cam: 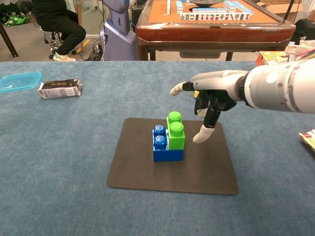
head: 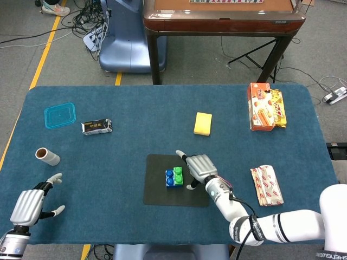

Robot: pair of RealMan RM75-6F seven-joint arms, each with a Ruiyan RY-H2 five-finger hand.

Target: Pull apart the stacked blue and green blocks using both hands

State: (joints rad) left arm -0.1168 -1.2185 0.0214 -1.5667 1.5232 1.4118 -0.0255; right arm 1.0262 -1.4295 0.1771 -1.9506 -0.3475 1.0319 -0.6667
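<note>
— Blocks?
— Green block (cam: 175,132) stacked on blue block (cam: 162,146), mid-frame on the black mat (cam: 197,169), centre of the bench (head: 108,162).
— Hands?
— Right hand (cam: 209,98) just right of the stack, fingers spread, holding nothing. Left hand (head: 30,203) lower left, also released.

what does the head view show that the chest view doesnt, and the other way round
Only the head view shows the left hand, open at the table's near-left corner, a paper roll, a snack box and a whole snack packet.

Only the chest view shows the stack's height: the green block sits on the blue block, and the right hand hovers beside it, not touching.

Both show the black mat, yellow sponge, blue lid and small carton.
</note>
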